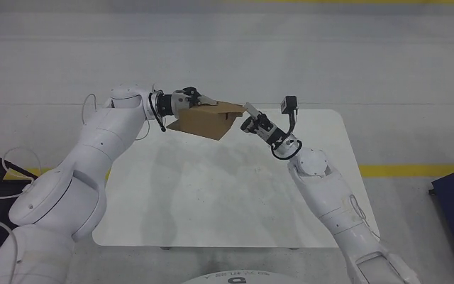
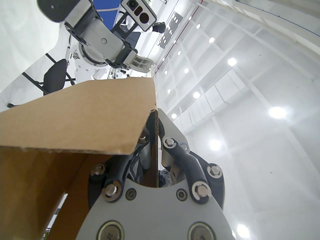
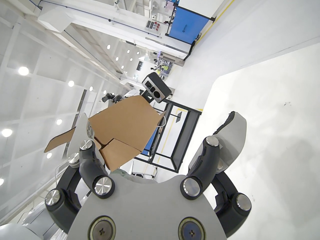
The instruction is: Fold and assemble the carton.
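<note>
Left hand (image 2: 157, 128) clamps the carton (image 2: 75, 116); right wrist view reveals right hand (image 3: 158, 121) spread.

I note one plain brown corrugated carton (image 1: 204, 121) at the upper centre of the top view, lifted and tilted. It is partly erected, its panels creased into an open shell. The flaps are unsealed, and one splays outward in the right wrist view.
</note>
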Available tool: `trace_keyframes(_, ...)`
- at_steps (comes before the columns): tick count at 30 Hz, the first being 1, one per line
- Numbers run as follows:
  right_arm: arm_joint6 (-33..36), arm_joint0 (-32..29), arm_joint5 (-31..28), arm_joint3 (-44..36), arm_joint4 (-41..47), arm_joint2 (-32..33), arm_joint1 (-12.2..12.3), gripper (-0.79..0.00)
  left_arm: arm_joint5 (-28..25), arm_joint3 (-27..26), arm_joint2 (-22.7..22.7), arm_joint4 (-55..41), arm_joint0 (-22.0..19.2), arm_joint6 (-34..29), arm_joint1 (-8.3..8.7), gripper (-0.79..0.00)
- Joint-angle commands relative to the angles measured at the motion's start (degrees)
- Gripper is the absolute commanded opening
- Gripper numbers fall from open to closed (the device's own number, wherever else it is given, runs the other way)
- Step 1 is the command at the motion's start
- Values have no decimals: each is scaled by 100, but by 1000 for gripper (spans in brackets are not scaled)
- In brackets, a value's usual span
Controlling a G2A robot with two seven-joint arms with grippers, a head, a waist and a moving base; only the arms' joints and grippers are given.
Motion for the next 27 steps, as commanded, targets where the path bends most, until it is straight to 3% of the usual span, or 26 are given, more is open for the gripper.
trace_keyframes(1, 43, 13, -37, 3, -20, -36, -8, 0, 0, -18, -23, 19, 15, 0, 8, -785)
trace_keyframes(27, -50, -73, 53, -227, -766, -429, -80, 0, 0, -86, -88, 182, 66, 0, -9, -785)
